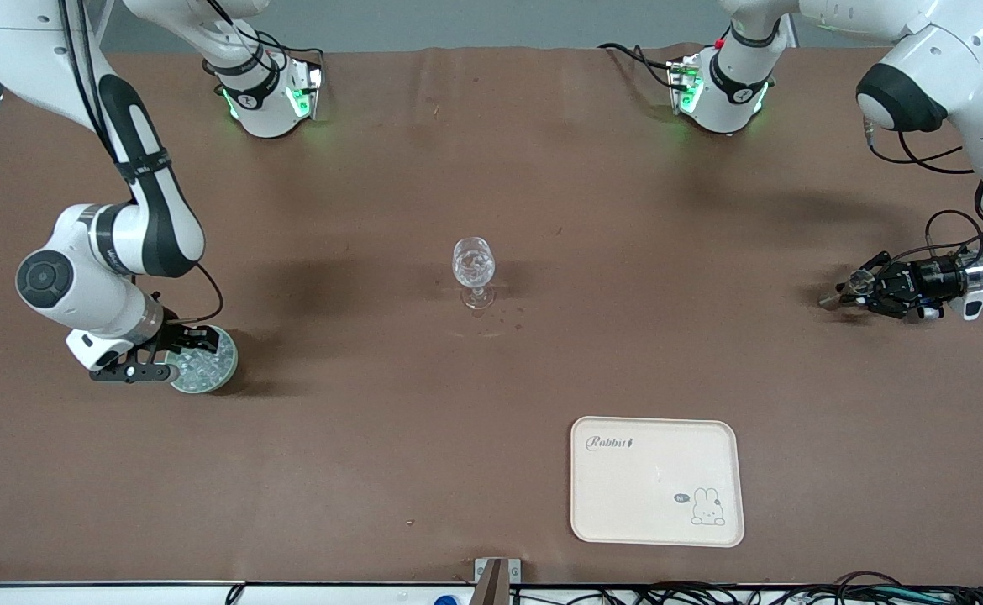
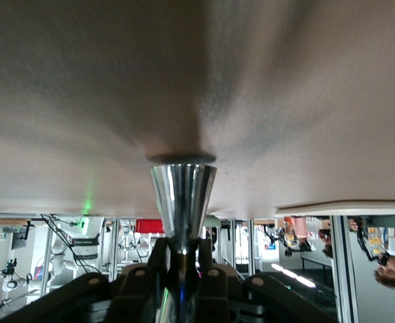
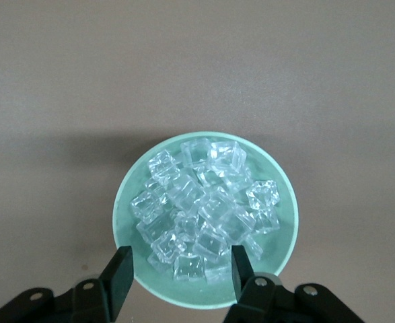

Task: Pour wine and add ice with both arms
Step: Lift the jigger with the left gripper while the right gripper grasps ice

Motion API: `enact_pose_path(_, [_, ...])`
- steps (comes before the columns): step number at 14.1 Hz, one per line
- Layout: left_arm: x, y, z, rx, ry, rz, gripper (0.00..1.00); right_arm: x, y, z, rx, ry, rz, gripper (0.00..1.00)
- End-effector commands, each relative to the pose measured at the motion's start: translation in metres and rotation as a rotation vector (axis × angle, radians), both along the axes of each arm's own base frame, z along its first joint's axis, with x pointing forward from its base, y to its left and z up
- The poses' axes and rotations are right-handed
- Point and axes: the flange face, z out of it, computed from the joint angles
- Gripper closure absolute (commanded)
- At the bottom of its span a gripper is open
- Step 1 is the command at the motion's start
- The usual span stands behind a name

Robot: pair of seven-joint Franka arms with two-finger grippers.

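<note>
A clear stemmed glass (image 1: 473,267) stands upright mid-table. Toward the right arm's end sits a pale green bowl (image 1: 221,376) (image 3: 126,202) heaped with ice (image 1: 203,362) (image 3: 207,208). My right gripper (image 1: 181,355) (image 3: 181,269) hangs low over the bowl's edge, open, one finger outside the rim and one over the ice. At the left arm's end, my left gripper (image 1: 844,292) (image 2: 182,252) lies level just above the table, shut on the narrow part of a shiny metal cone-shaped cup (image 1: 854,284) (image 2: 182,195) whose wide end rests on the table. Wine is out of view.
A cream tray (image 1: 656,481) with a rabbit drawing lies nearer the front camera than the glass, toward the left arm's end. A few small wet spots (image 1: 510,316) mark the brown table beside the glass's foot.
</note>
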Motion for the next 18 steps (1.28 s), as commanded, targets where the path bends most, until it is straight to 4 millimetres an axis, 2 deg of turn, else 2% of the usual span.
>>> enact_pose_path(1, [-0.003, 0.001, 0.007, -0.040, 0.016, 0.035, 1.00, -0.007, -0.001, -0.012, 0.004, -0.024, -0.002, 0.39])
enact_pose_path(5, [0.013, -0.012, 0.046, -0.097, -0.018, 0.004, 1.00, -0.007, -0.001, -0.023, 0.001, -0.024, -0.011, 0.39])
enact_pose_path(8, [0.023, -0.033, 0.069, -0.176, -0.042, -0.050, 1.00, -0.006, 0.002, -0.033, -0.001, -0.030, -0.031, 0.39])
enact_pose_path(11, [0.043, -0.077, 0.083, -0.270, -0.019, -0.112, 1.00, -0.007, 0.002, -0.038, -0.002, -0.027, -0.031, 0.39])
enact_pose_path(12, [0.047, -0.089, 0.088, -0.293, -0.009, -0.125, 1.00, -0.007, 0.001, -0.040, -0.002, -0.027, -0.033, 0.44])
enact_pose_path(15, [0.046, -0.131, 0.103, -0.360, -0.012, -0.162, 1.00, -0.010, 0.002, -0.044, -0.002, -0.027, -0.031, 0.53])
enact_pose_path(18, [0.040, -0.177, 0.118, -0.360, -0.042, -0.137, 1.00, -0.011, 0.003, -0.046, -0.002, -0.019, -0.032, 0.68])
